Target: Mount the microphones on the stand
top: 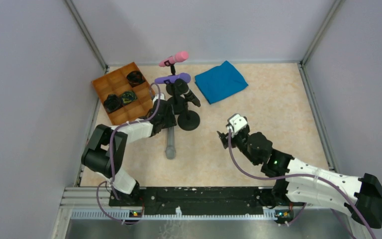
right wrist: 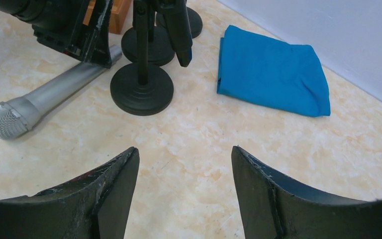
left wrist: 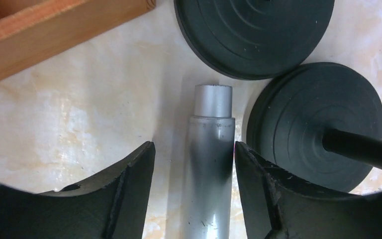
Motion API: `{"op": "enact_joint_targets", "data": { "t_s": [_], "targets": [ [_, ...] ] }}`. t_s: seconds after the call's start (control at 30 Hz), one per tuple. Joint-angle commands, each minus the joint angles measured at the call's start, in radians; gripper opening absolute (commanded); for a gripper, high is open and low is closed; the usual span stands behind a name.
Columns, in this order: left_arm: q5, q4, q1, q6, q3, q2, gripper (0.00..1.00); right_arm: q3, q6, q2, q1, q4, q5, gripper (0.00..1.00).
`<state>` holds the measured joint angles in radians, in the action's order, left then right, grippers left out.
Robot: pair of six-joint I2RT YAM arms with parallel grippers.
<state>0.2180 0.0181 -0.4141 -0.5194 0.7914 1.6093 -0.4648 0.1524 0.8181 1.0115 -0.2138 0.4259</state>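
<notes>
Top external view: a beige marbled table (top: pixel 268 124) carries a folded blue cloth (top: pixel 222 81) at the back and an orange wooden compartment tray (top: pixel 110 73) at the back left. Between them stand black microphone stands (top: pixel 188 119), which hold up a pink microphone (top: pixel 175 59) and a purple microphone (top: pixel 172 78). The silver microphone (top: pixel 169 142) lies flat on the table just beside the round bases. The left gripper (top: pixel 166 122) straddles its handle with fingers spread, not clamped. The right gripper (top: pixel 225 138) hovers over the table, fingers apart.
</notes>
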Motion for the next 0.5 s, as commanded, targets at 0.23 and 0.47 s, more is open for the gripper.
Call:
{"op": "enact_joint_targets", "data": {
  "t_s": [0.23, 0.47],
  "targets": [
    [-0.045, 0.045, 0.015, 0.075, -0.039, -0.252, 0.81, 0.008, -0.017, -0.084, -0.007, -0.017, 0.081, 0.68],
    [-0.086, 0.029, 0.012, 0.189, -0.077, -0.549, 0.86, 0.017, 0.043, -0.184, -0.008, -0.056, 0.142, 0.69]
  ]
}}
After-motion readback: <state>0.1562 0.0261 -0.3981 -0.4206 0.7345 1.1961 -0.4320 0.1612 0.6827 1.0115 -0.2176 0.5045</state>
